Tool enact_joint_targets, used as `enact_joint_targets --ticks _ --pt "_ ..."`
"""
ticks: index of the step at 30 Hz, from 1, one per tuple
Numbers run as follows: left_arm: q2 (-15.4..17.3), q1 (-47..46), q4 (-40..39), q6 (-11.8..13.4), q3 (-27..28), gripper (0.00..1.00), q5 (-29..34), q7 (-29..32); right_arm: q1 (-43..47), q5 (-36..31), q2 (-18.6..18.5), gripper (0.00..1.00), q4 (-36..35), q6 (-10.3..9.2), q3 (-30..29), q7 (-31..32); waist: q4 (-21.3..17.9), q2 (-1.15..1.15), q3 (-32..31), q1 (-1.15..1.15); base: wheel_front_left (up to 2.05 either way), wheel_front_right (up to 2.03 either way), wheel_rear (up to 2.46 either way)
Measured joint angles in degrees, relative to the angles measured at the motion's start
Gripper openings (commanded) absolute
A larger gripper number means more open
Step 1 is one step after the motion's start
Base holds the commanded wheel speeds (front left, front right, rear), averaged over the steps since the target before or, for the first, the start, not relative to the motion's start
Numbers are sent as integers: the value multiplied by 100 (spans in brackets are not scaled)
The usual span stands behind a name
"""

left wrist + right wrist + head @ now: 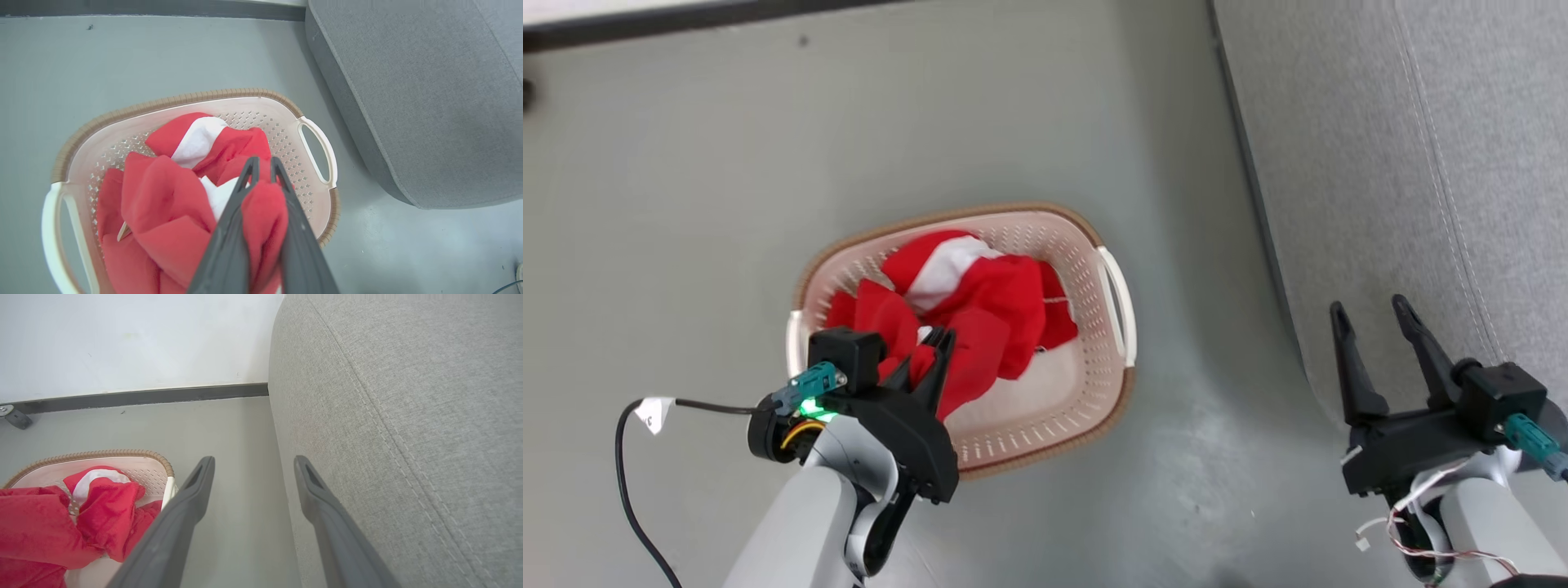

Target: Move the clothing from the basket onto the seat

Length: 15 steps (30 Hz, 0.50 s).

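Left jaws on clothing point(163, 196) in basket point(171, 99)

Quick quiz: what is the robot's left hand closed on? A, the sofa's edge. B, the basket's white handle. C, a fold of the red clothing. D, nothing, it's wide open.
C: the left wrist view shows the left hand with its two dark fingers pinched on a red fold of the clothing over the basket.

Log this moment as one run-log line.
left gripper: shut on clothing, over basket | right gripper: open, empty, near seat | stage: clothing not yet on seat
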Motion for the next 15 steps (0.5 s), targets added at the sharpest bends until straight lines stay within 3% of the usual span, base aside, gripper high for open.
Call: enact_joint_targets --ticks 15 --pt "-91 348 -380 -45 -123 0 -230 -275 659 0 -127 100 159 58 -234 0 584 0 -1110 0 0 0 0"
